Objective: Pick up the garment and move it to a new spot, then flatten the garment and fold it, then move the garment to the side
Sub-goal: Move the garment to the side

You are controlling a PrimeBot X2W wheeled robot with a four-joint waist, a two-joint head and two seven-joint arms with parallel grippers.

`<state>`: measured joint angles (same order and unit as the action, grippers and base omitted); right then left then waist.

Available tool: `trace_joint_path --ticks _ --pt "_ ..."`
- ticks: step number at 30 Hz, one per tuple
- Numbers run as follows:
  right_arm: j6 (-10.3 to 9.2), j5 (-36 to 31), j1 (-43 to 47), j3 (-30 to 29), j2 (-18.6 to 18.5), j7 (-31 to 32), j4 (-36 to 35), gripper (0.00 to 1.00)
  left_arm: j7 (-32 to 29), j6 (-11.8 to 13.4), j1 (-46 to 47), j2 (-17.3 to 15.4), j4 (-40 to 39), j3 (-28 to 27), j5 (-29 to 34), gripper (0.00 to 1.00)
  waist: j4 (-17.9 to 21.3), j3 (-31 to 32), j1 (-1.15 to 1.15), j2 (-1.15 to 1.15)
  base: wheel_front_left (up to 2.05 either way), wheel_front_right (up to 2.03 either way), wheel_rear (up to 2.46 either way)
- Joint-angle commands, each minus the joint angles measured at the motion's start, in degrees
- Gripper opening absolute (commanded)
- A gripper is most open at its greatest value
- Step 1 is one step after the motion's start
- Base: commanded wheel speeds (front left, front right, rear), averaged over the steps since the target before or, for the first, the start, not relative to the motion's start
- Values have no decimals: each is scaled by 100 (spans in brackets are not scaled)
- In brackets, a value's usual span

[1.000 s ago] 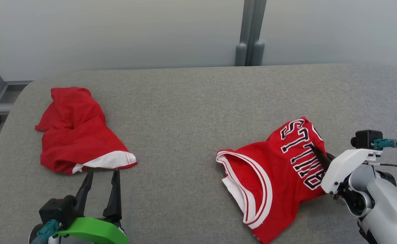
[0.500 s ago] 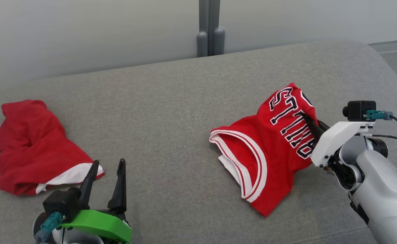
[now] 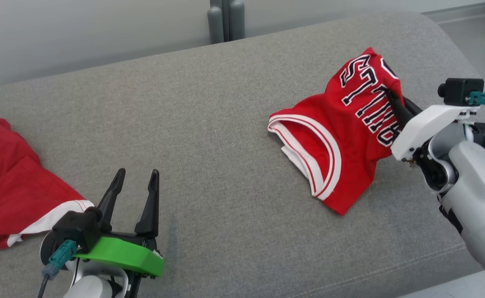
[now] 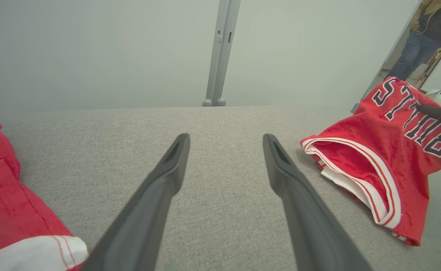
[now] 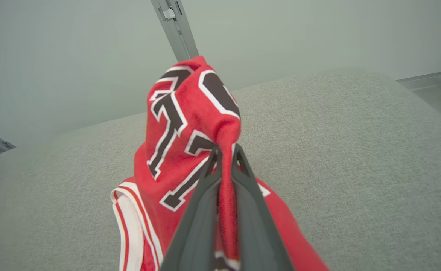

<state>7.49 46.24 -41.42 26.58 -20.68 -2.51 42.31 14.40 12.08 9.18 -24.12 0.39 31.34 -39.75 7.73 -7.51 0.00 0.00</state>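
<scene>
Soft, even, bright light; faint shadows; wide-angle stretch in wrist views

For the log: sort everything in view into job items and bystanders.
Job: red mesh jersey with black-and-white lettering, pinched in the right hand; grey fabric tabletop.
Lying about: crumpled red cloth with white hem; grey metal post; open left hand.

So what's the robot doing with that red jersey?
Its right gripper is shut on a pinch of the jersey, holding that part up off the grey pad while the rest lies on it. The left gripper is open and holds nothing, hovering over the pad near a second red garment that lies crumpled at the left.
</scene>
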Motion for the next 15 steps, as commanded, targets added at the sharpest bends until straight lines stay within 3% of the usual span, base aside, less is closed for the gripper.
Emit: trace_joint_path --ticks 1,15 --pt "0 32 -192 11 -58 -59 32 0 23 -38 151 -42 -35 -21 50 100 111 -314 0 0 0 0 0" --pt "0 256 -1569 -201 -850 -562 654 0 39 -329 952 -220 -493 -62 446 100 -73 -1624 0 0 0 0 0"
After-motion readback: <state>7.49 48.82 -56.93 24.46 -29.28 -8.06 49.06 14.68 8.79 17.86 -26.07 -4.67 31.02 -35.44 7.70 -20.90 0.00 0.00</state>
